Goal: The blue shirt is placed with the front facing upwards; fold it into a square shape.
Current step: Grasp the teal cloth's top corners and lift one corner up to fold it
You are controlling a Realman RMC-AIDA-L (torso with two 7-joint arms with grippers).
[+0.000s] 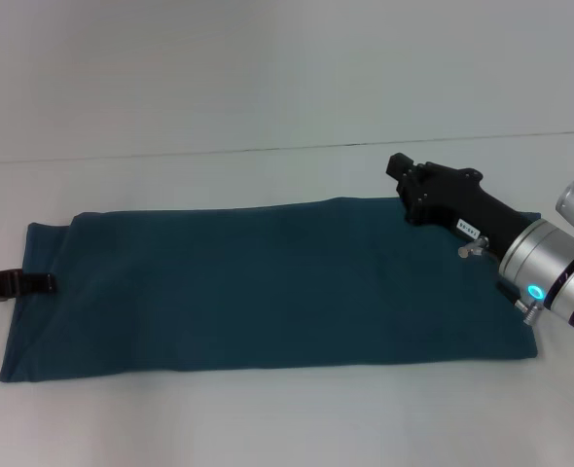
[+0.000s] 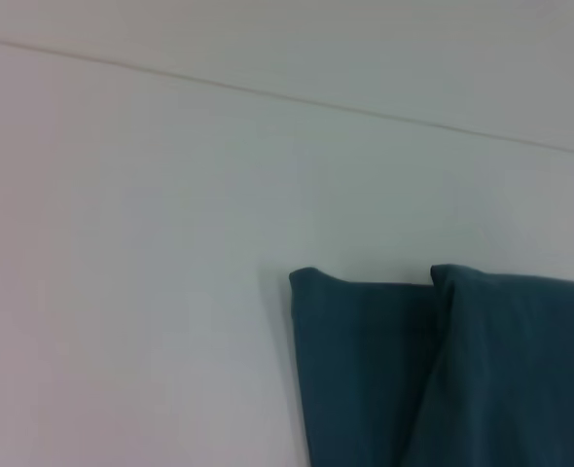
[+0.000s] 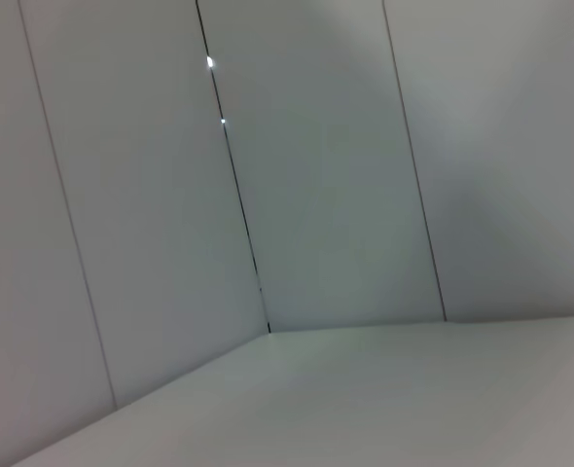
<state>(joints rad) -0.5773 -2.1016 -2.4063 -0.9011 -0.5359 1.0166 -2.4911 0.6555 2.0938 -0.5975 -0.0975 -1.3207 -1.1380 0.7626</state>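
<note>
1. The blue shirt is seen lying flat on the white table as a long band running left to right; no print or neck opening is visible, so the lengthwise folds are judged to be done already, with the crosswise fold into a square left to make.
2. The right gripper is held over the shirt's far right corner, pointing away from the robot; nothing is held in it, and how far its fingers are parted cannot be told.
3. The left gripper is found low at the shirt's left edge, only its dark tip in view; whether cloth is pinched there cannot be told.
4. For a clean fold, both layers of an end should be taken near its corners and carried across until the edges match; the doubled edge visible in the left wrist view suggests layers that could slip apart.
5. No obstacle is seen; only a wall seam lies beyond.
</note>
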